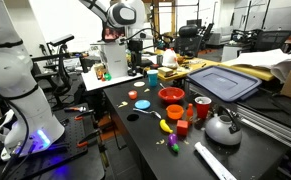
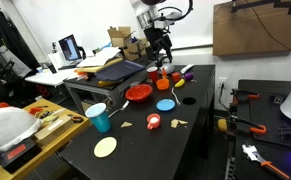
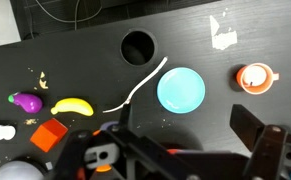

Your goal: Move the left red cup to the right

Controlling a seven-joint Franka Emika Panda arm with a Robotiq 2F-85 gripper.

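The small red-orange cup (image 3: 254,77) stands upright on the black table, to the right of the little blue disc (image 3: 181,89) in the wrist view. It also shows in both exterior views (image 1: 133,96) (image 2: 154,122), with the blue disc (image 1: 142,104) (image 2: 165,104) close beside it. My gripper (image 3: 185,150) is open and empty, high above the table, its fingers at the bottom of the wrist view. It hangs well above the cup in both exterior views (image 1: 135,47) (image 2: 160,55).
A wide red bowl (image 1: 171,95) (image 2: 138,93), a taller red cup (image 1: 202,108), a kettle (image 1: 222,127), a banana (image 3: 72,105), a red cube (image 3: 50,133) and a purple toy (image 3: 27,101) lie on the table. There are also a blue cup (image 2: 100,118), a pale disc (image 2: 105,146) and a table hole (image 3: 137,46).
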